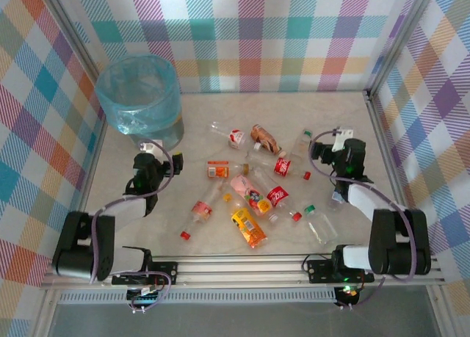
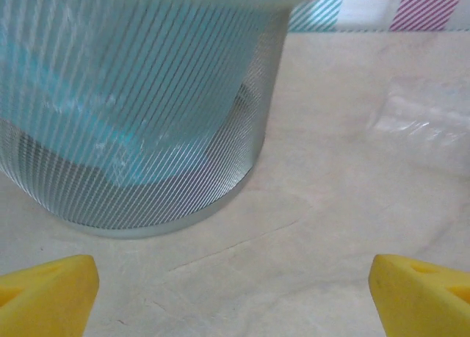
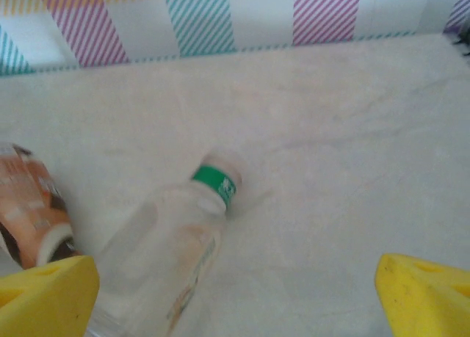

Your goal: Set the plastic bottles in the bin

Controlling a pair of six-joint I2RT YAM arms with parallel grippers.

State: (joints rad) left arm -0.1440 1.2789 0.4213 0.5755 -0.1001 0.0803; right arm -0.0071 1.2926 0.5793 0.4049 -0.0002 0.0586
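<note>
The bin (image 1: 139, 95), round and lined with a light-blue bag, stands at the back left; in the left wrist view the bin (image 2: 132, 109) looms close ahead. Several plastic bottles (image 1: 248, 227) lie scattered across the middle of the table. My left gripper (image 1: 156, 150) sits just in front of the bin, open, its yellow fingers (image 2: 51, 289) wide apart over bare table. My right gripper (image 1: 332, 140) is open at the right of the pile. A clear bottle with a green neck band (image 3: 165, 256) lies beside its left finger (image 3: 44, 293), with a brown-labelled bottle (image 3: 29, 205) further left.
Checked walls with metal posts (image 1: 374, 124) enclose the table on three sides. A rail (image 1: 242, 267) runs along the near edge. A bottle with a red cap (image 1: 307, 176) lies near the right arm. A blurry clear bottle (image 2: 426, 124) lies right of the bin.
</note>
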